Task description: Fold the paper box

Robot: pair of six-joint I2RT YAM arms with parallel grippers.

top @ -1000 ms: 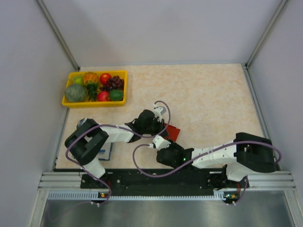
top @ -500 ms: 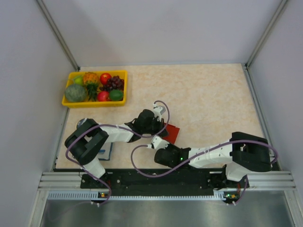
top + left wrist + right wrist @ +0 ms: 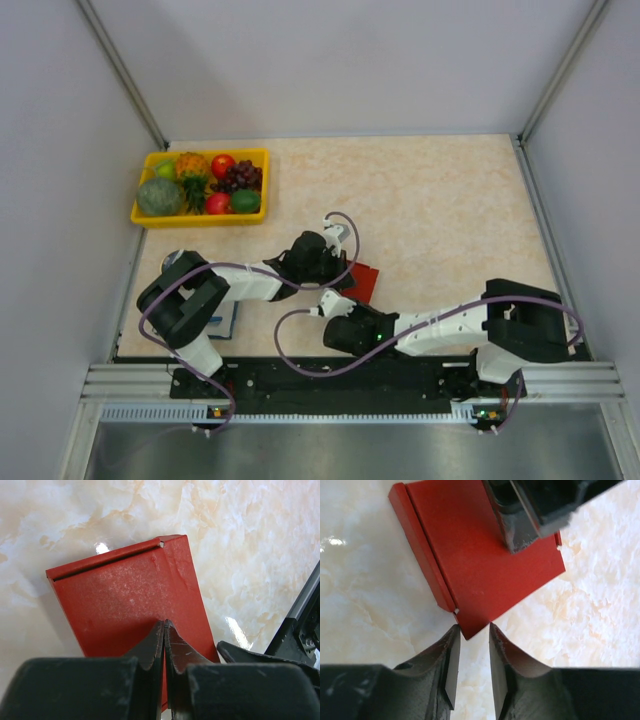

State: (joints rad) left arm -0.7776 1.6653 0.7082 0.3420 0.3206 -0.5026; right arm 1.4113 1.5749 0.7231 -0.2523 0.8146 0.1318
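Note:
The red paper box (image 3: 367, 282) lies flat on the marble table, between the two wrists. In the left wrist view it (image 3: 130, 595) fills the middle, with a folded flap along its far edge. My left gripper (image 3: 164, 626) is shut, its tips on the box's near edge and a red sliver between the jaws; in the top view it (image 3: 344, 279) sits at the box's left side. My right gripper (image 3: 472, 630) is slightly open, with one corner of the box (image 3: 485, 555) just at its fingertips, not clamped. The left gripper's fingers (image 3: 520, 525) rest on the box's near edge.
A yellow fruit tray (image 3: 200, 217) stands at the back left. A blue notebook (image 3: 226, 320) lies under the left arm near the front edge. Grey walls close in both sides and the back. Part of the right arm (image 3: 300, 625) shows beside the box.
My right wrist has slid a little to the left, closer to the box's corner. The left gripper and the box have not moved.

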